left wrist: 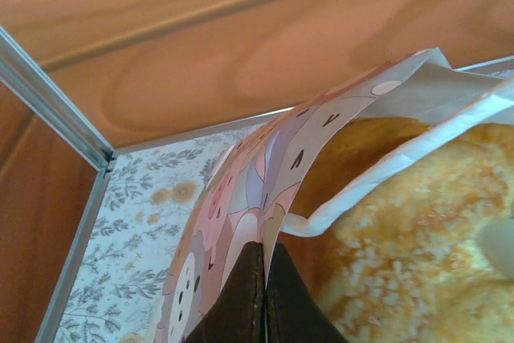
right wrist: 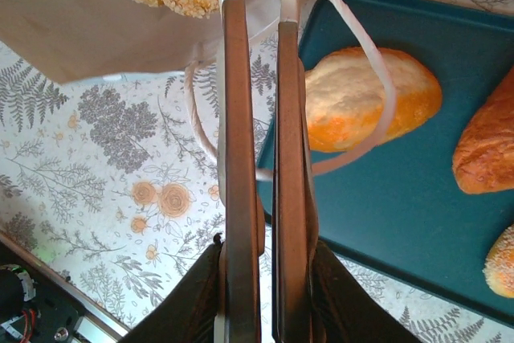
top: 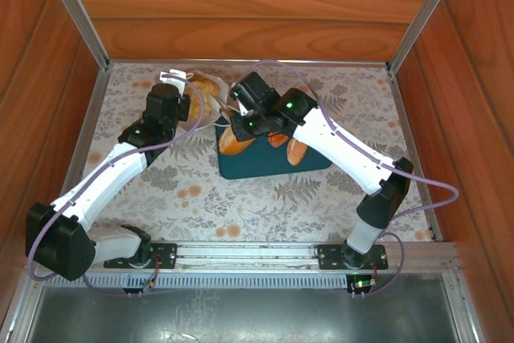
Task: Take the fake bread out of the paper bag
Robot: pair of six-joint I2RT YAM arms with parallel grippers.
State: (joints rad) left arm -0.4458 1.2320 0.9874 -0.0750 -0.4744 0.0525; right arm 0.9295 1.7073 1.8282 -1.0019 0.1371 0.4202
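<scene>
Robot lab test cell by the look of it, no real kitchen or home. Bench (top: 241, 206) boxed in on three sides by wood-grain panels (top: 257, 6), framed with bare aluminium posts (top: 76, 14). Left arm (top: 104, 182) and right arm (top: 345, 146), both white, bolted side by side to metal rail (top: 241, 256) at near edge. Purple cables (top: 440, 190) looped loose around them. Bench covered in fern-and-flower print. Glossy fake bread (right wrist: 345, 98) laid out on teal tray (right wrist: 385, 214). Bare electronics and wiring seen past bench edge (right wrist: 24, 311) in right wrist view.

The table (top: 241, 206) is covered in a fern-and-flower print. A teal tray (top: 265, 165) is set near its middle, a paper bag (right wrist: 80, 22) just beside it
</scene>
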